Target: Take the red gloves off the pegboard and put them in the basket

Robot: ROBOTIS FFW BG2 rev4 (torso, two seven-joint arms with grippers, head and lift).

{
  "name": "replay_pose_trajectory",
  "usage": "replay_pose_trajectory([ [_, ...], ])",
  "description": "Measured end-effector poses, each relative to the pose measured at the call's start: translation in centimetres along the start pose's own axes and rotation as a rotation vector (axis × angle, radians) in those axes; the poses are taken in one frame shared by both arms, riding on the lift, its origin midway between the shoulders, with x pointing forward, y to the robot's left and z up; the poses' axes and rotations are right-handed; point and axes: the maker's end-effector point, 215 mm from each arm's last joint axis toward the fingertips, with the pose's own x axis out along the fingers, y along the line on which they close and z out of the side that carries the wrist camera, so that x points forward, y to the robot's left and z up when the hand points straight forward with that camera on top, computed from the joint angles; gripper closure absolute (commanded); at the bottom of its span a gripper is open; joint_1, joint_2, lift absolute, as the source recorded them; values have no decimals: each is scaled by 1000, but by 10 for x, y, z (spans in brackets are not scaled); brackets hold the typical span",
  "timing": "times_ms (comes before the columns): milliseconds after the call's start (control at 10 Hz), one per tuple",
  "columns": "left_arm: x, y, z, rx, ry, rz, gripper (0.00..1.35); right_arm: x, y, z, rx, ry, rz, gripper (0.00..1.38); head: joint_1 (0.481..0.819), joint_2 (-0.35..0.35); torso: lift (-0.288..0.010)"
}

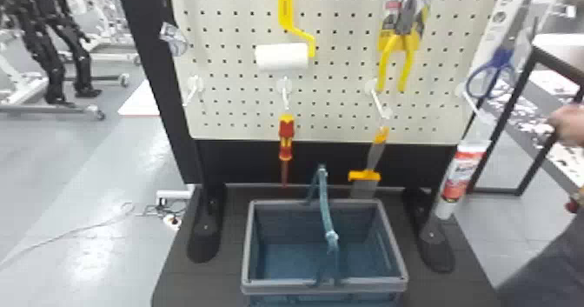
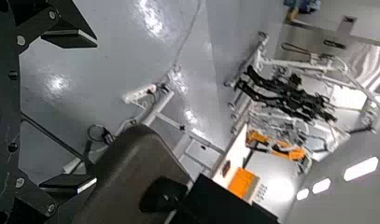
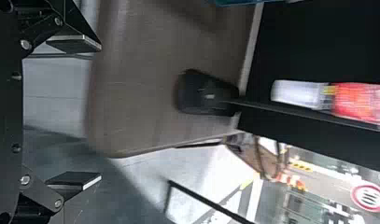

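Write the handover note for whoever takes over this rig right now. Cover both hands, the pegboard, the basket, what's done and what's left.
Left hand: open, holding nothing.
Right hand: open, holding nothing.
Pegboard: stands behind the basket, with a paint roller and pliers among the tools on it.
Basket: on the dark base, handle raised across it.
Red gloves: cannot tell where they are.
Done: no gloves in the basket, as far as its inside can be seen.
Left: find the gloves, take them, put them in the basket.
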Motion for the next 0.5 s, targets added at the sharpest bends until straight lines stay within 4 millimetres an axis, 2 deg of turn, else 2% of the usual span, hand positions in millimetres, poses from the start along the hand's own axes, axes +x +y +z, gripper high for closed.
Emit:
replay_pose_trajectory([
  [200, -17, 31, -29, -52, 44, 102, 262, -7, -12, -48, -36, 101, -7, 302, 549, 0, -100],
  [400, -25, 53, -41, -52, 36, 125, 263, -14, -34, -89, -80, 196, -19, 300, 549, 0, -100],
  [500, -36, 72, -53, -62, 47, 174, 262, -15, -41, -111, -95, 251, -4, 300, 549, 0, -100],
])
